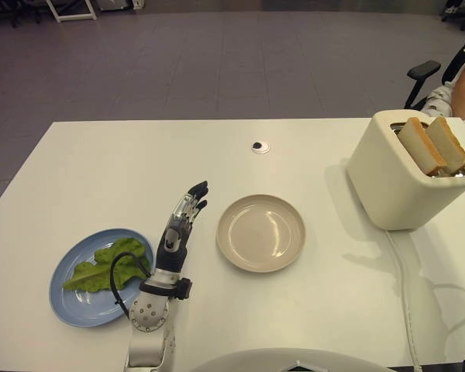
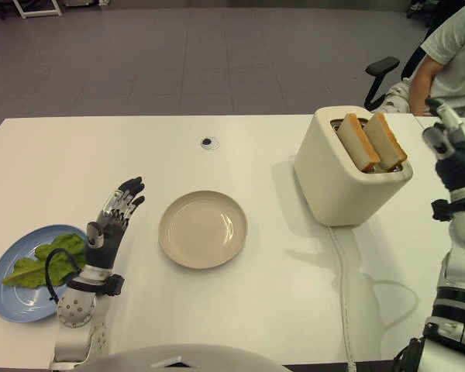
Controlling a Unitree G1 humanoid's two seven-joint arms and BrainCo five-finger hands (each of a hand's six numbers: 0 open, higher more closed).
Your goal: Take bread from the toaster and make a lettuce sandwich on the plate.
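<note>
Right eye view: right hand [image 2: 454,159], fingers open and empty, hangs right of boxy cream toaster [image 2: 333,190], likely for its bread [image 2: 372,143]; left hand [image 2: 108,229], also open and empty, hangs left of beige plate.

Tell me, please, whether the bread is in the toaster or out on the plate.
In: both bread slices stand in the slots of the toaster, tops sticking out, and the beige plate holds nothing.
</note>
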